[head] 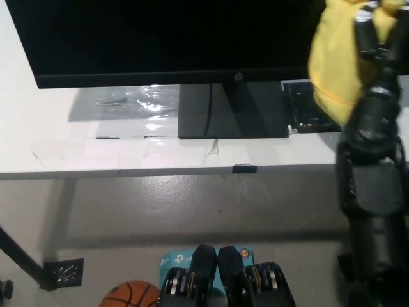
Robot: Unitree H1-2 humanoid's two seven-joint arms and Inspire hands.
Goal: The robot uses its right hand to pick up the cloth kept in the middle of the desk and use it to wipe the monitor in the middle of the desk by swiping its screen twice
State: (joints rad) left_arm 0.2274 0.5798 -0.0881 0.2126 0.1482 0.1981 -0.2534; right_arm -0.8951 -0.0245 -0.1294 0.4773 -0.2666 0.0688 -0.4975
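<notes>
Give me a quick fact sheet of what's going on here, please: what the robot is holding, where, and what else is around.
Working hand: right hand, black, shut on the yellow cloth
Cloth position: raised in front of the monitor, at the screen's right end
Monitor: dark screen, on its stand on the white desk
Left hand: not in view
On the floor: basketball below the desk
Wiping contact: cannot tell

One monitor (160,38) stands on one white desk (57,141), and one yellow cloth (332,57) is bunched in the one black right hand (374,32). On the floor below there is one basketball (131,295) and one teal box (176,261).
</notes>
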